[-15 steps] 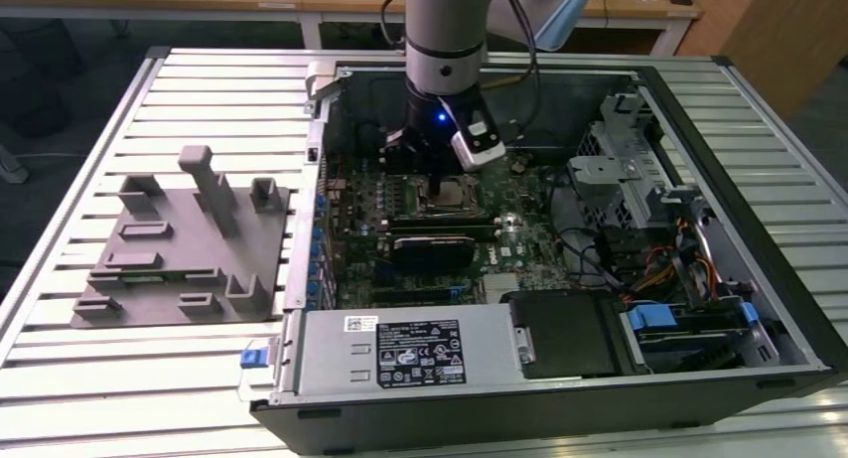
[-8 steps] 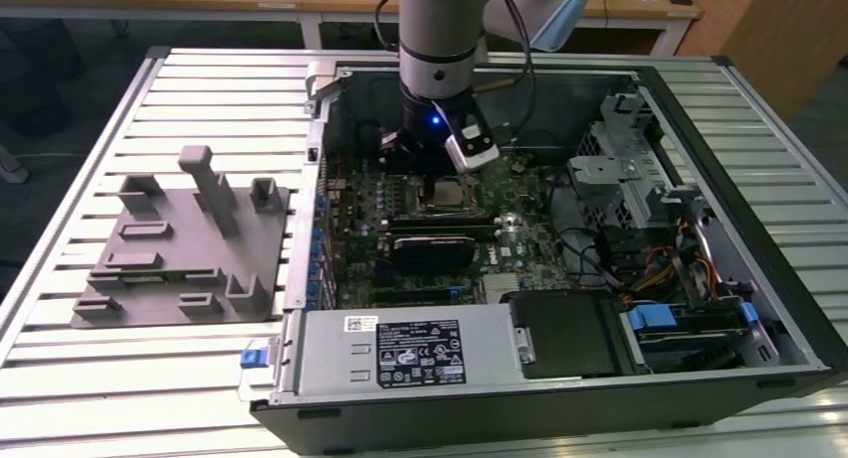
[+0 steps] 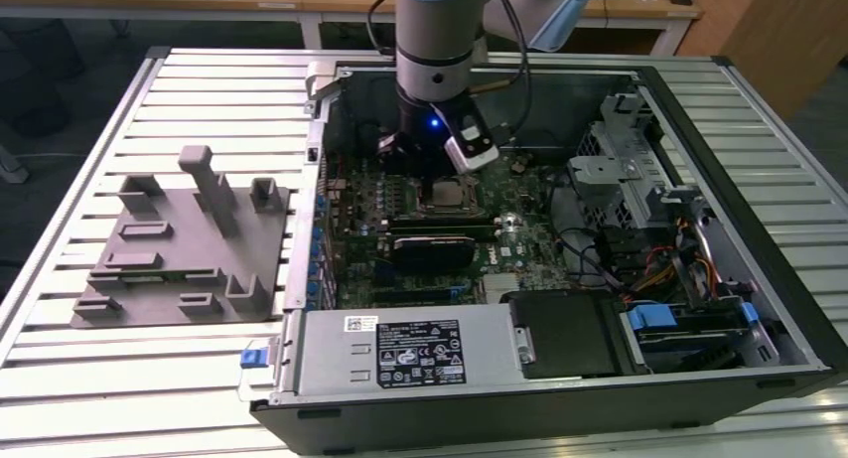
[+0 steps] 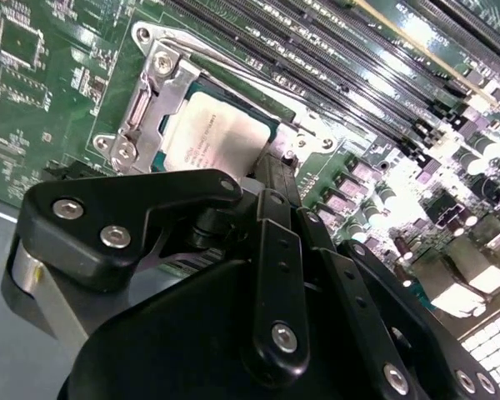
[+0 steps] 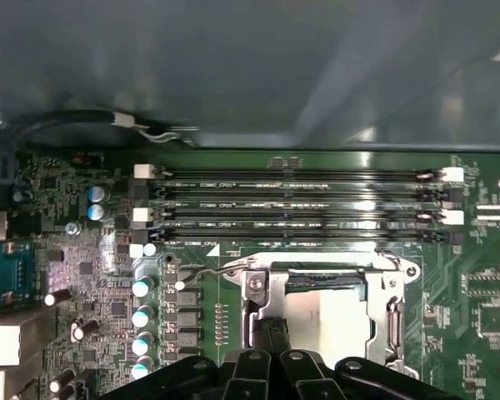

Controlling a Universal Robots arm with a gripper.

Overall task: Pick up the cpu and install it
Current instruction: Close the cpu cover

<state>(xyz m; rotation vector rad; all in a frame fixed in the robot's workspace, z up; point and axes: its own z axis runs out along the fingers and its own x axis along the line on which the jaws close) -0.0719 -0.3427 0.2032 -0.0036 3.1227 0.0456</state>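
Second wrist view: claw (image 4: 275, 171) nr cpu (image 4: 217, 133) edge.

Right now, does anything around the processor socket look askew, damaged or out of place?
Nothing stands out. The cpu lies flat and square inside the metal socket frame, with the gripper close over one edge of it. Nothing nearby looks bent or loose.
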